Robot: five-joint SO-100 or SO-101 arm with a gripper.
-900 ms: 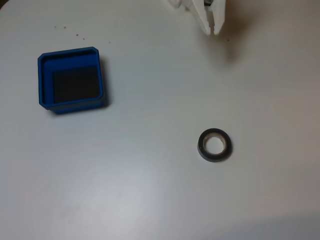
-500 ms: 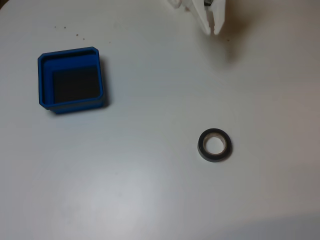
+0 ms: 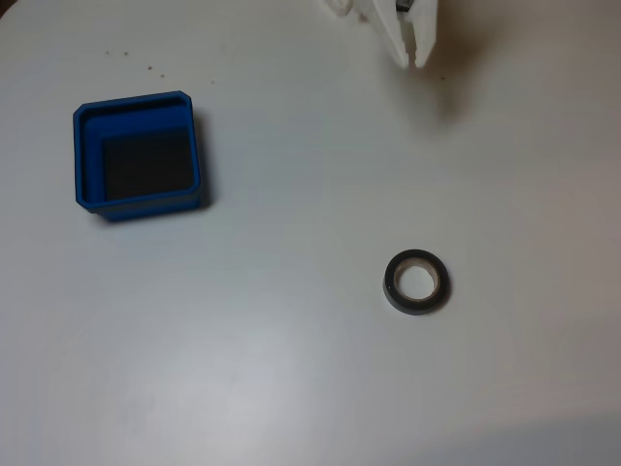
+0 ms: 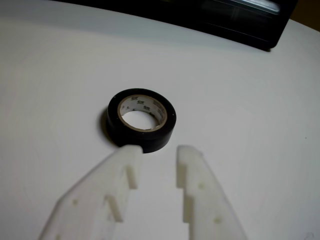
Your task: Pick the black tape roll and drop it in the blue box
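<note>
While one black tape roll [image 3: 417, 282] lies flat on the white table [image 3: 291, 340], one blue box [image 3: 138, 154] well apart, white claw [image 4: 158, 148] spread, nothing between.

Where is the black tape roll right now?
In the fixed view the black tape roll lies flat on the white table, right of centre, well apart from the blue box at upper left.

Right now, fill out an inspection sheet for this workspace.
Surface: white table, a few small dark specks near its far edge in the fixed view.
Job's things: black tape roll lying flat, apart from the blue box, whose dark floor is bare.
Clutter: nothing seen.
Grippers: white gripper, jaws open, nothing held, short of the roll.
Cables: nothing seen.
Surroundings: dark object beyond the table edge, wrist view.
</note>
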